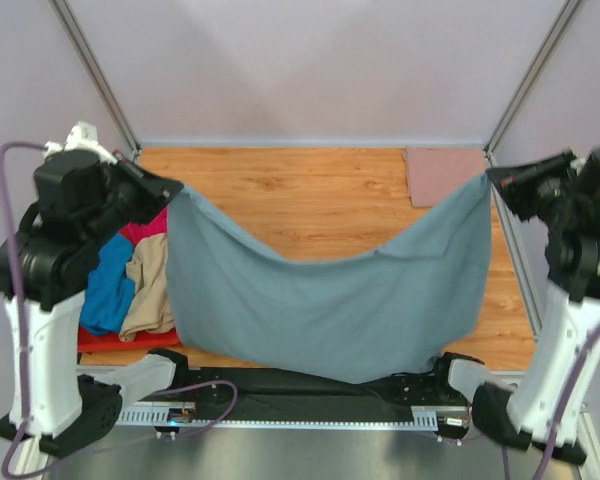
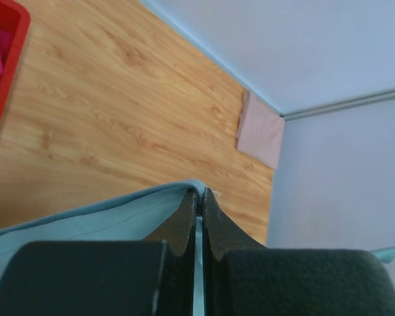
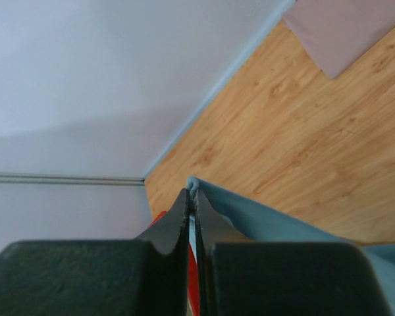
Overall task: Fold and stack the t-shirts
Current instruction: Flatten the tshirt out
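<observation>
Left arm (image 1: 38, 330), right arm (image 1: 568, 335): showing white links, black housings.
Cables (image 1: 0, 175): purple, looping alongside.
Left hand (image 2: 199, 197): black, tapering.

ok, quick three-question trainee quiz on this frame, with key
1. True or false: the left gripper and right gripper are both shut on the slate grey-blue t-shirt, holding it up between them.
2. Which colours of shirts lie in the red bin?
3. On the table, the folded dusty-pink t-shirt lies at: A) the near left corner B) the far right corner C) the centre.
Key: 1 true; 2 bright blue, magenta, beige; 3 B.
</observation>
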{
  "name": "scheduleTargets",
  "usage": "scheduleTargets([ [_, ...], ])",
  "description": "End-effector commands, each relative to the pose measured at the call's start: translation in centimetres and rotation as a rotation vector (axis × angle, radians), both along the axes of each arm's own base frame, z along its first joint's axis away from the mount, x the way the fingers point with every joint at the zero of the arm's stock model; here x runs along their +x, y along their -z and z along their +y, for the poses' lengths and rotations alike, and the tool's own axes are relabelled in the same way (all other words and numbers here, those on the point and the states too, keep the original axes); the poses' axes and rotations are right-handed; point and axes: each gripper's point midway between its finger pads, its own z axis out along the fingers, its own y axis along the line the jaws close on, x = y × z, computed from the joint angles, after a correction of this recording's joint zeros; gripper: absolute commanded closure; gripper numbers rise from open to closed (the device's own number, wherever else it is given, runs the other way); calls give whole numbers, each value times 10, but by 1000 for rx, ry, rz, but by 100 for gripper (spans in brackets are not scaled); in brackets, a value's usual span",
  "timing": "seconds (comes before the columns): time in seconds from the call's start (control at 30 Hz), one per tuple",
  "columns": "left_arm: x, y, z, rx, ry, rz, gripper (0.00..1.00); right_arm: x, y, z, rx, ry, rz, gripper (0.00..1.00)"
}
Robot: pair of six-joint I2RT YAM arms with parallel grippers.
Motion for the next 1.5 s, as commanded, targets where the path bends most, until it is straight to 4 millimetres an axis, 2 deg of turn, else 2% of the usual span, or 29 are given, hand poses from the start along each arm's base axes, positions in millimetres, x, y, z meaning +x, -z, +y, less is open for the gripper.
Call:
scheduleTargets([
  [0.0, 59, -38, -1, 56, -44, -171, 100, 54, -59, -4, -76, -67, -176, 100],
  [0.03, 65, -43, -4, 58, -35, -181, 100, 60, -71, 0, -86, -105, -204, 100],
  [0.07, 73, -53, -7, 57, -33, -196, 100, 79, -76, -1, -91, -130, -212, 100],
  [0.1, 75, -59, -9, 52, -24, -210, 100, 70, -108, 5, -119, -150, -303, 100],
  [0.17, 79, -67, -12, 46, -16, -226, 100, 78, -123, 8, -119, -180, -335, 100],
  [0.2, 75, -78, -11, 36, -16, -253, 100, 69, -139, 10, -129, -182, -380, 100],
  [0.3, 64, -86, -7, 42, -19, -270, 100, 64, -147, 13, -108, -180, -410, 100],
  [0.33, 59, -86, -3, 46, -31, -264, 100, 71, -134, 12, -88, -188, -381, 100],
  [0.37, 51, -84, 0, 52, -34, -256, 100, 55, -150, 16, -104, -185, -451, 100],
  [0.43, 43, -83, 1, 56, -20, -260, 100, 47, -152, 15, -99, -163, -471, 100],
  [0.5, 30, -82, 2, 57, -7, -263, 100, 31, -160, 18, -122, -159, -498, 100],
  [0.63, 3, -90, 1, 33, 36, -297, 100, 1, -172, 26, -145, -167, -531, 100],
  [0.73, -24, -101, 4, 4, 55, -326, 100, -37, -180, 36, -147, -167, -572, 100],
  [0.8, -39, -107, 6, -11, 63, -346, 100, -50, -180, 37, -137, -153, -581, 100],
  [0.83, -48, -112, 8, -18, 68, -367, 100, -69, -184, 41, -135, -144, -611, 100],
  [0.87, -58, -115, 10, -22, 69, -379, 100, -76, -184, 41, -131, -135, -619, 100],
  [1.03, -89, -125, 17, -90, 57, -423, 100, -136, -197, 41, -158, -48, -738, 100],
  [1.13, -97, -120, 14, -115, 81, -405, 100, -159, -199, 35, -159, 10, -773, 100],
  [1.23, -93, -113, 10, -126, 90, -379, 100, -172, -201, 26, -155, 70, -801, 100],
  [1.33, -85, -120, 7, -135, 94, -394, 100, -176, -206, 13, -164, 125, -825, 100],
  [1.4, -79, -131, 8, -139, 78, -431, 100, -166, -206, 0, -164, 172, -814, 100],
  [1.43, -71, -132, 7, -135, 72, -431, 100, -161, -212, -2, -168, 178, -834, 100],
  [1.47, -63, -135, 8, -115, 62, -449, 100, -144, -207, -6, -173, 182, -809, 100],
])
